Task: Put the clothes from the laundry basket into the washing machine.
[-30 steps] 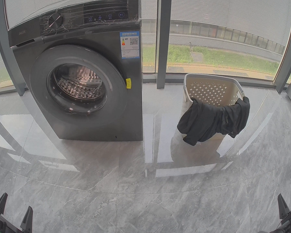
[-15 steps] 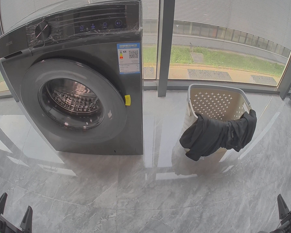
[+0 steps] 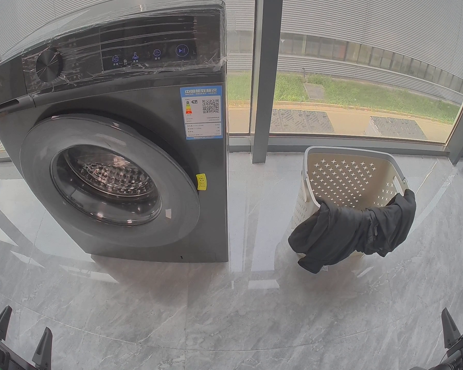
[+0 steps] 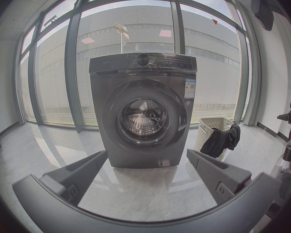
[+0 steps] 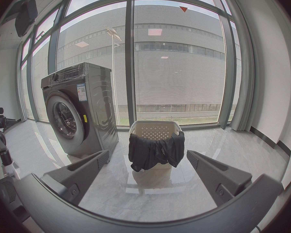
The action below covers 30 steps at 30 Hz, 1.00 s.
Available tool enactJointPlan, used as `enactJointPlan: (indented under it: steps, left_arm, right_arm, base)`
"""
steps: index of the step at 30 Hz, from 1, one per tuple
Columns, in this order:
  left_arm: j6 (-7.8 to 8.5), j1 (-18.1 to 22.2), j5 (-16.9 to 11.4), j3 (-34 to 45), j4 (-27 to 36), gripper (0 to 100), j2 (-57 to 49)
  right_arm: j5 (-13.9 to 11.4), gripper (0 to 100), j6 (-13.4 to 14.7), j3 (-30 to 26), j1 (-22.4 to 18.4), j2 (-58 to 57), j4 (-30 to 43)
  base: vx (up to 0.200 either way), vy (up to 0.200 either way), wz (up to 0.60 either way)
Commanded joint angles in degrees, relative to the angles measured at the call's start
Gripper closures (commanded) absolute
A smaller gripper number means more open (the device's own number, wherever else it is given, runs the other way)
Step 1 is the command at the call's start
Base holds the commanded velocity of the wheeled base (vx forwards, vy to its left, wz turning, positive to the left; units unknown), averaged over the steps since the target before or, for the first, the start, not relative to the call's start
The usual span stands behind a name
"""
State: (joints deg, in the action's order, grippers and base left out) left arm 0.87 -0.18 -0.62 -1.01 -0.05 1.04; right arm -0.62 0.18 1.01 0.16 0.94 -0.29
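Clothes (image 3: 352, 232) hang over laundry basket (image 3: 344, 151) rim; left gripper (image 3: 25, 322), right gripper (image 3: 459, 304) wide

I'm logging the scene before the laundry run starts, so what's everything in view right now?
washing machine: one, dark grey, on the floor to the left, round door shut
label: one, blue and white, upper right of the machine's front
sticker: one, yellow, beside the door
laundry basket: one, cream, on the floor right of the machine, by the window
garment: one, black, draped over the basket's near rim
window pillar: one, grey, between machine and basket
floor: glossy grey tiles
left claw: one, black, open, in the air well above the floor
right claw: one, black, open, in the air well above the floor
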Motion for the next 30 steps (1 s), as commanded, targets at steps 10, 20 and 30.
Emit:
enactJointPlan:
  steps: [10,20,30]
  left_arm:
    - [-0.16,0.01,0.01,0.92,-0.04,0,-1.04]
    - [-0.16,0.01,0.01,0.92,-0.04,0,-1.04]
    - [-0.16,0.01,0.01,0.92,-0.04,0,-1.04]
  right_arm:
    - [-0.08,0,-0.09,-1.01,-0.07,-0.94,-0.06]
    - [-0.08,0,-0.09,-1.01,0.02,-0.94,-0.06]
    - [-0.08,0,-0.09,-1.01,0.02,-0.94,-0.06]
  base:
    - [0.0,-0.14,0.0]
    - [0.0,-0.2,0.0]
    - [0.0,-0.14,0.0]
